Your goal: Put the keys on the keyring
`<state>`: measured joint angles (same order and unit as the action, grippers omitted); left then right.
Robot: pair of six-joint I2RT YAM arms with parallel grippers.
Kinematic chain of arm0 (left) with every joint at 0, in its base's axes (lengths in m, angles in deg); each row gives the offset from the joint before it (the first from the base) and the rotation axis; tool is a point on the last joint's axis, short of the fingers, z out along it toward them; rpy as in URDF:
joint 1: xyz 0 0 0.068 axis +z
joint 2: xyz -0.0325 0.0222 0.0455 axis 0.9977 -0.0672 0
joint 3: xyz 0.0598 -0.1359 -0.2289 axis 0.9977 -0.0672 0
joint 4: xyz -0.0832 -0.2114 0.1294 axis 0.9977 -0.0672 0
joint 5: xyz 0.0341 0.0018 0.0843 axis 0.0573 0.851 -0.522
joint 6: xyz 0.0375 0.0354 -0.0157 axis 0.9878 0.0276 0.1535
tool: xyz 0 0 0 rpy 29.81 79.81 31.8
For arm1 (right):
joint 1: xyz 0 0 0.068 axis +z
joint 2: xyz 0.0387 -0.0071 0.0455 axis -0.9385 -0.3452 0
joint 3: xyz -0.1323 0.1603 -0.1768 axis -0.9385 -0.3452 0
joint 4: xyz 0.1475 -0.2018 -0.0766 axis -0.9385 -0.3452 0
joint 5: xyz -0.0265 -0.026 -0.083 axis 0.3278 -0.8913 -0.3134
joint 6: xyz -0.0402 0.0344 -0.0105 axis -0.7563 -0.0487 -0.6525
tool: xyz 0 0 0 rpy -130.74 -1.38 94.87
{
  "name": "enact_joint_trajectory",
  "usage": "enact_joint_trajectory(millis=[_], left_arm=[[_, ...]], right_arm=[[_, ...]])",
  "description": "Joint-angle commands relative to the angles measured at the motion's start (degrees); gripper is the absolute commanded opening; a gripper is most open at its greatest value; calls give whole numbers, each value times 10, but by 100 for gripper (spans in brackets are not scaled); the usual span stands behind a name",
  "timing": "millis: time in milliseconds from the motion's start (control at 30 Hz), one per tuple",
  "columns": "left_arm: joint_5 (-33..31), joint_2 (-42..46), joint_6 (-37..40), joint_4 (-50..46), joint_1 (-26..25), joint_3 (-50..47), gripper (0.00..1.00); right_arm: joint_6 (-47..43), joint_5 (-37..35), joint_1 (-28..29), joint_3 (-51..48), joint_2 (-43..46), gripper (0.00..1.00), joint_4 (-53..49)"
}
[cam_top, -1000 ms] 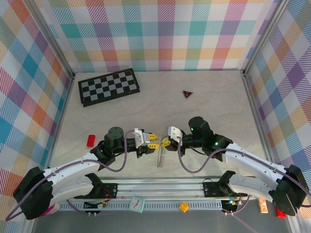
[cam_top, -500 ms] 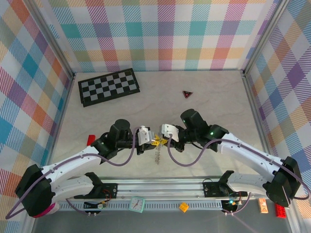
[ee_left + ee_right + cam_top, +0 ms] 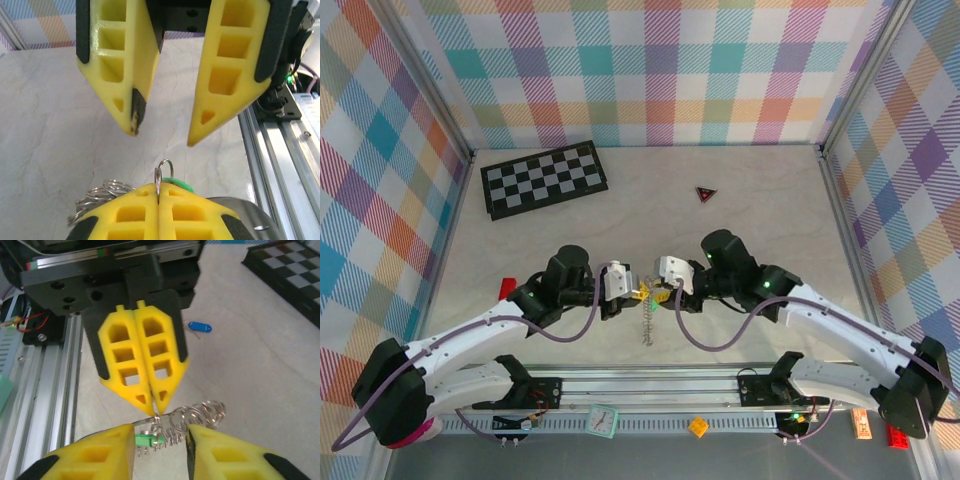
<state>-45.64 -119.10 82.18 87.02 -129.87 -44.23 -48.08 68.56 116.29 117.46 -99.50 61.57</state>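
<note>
Here the keyring (image 3: 200, 415), a coiled silvery band, hangs from the tips of the left gripper (image 3: 155, 407). Its yellow fingers are pressed together on a thin wire loop at the ring's end. The green key (image 3: 147, 440) sits just at 5 o'clock of that pinch, against the coil. In the left wrist view the right gripper (image 3: 163, 137) faces it from 12 o'clock, jaws standing apart. The blue key (image 3: 200, 327) lies on the table (image 3: 740, 230), at 1 o'clock of the left fingers in the right wrist view.
</note>
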Motion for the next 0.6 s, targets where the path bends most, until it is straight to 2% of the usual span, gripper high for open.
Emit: enact_joint_trajectory(millis=[0, 133, 400, 567], left_arm=[[20, 20, -34, 98, 1, -30, 0], [24, 27, -51, 138, 1, -52, 0], [15, 29, -63, 151, 0, -64, 0], [14, 35, -66, 157, 0, -68, 0]], right_arm=[[74, 16, -3, -39, 12, 34, 73], [98, 29, -3, -61, 12, 34, 93], [109, 60, -4, -59, -7, 32, 102], [111, 60, -3, -56, -14, 25, 104]])
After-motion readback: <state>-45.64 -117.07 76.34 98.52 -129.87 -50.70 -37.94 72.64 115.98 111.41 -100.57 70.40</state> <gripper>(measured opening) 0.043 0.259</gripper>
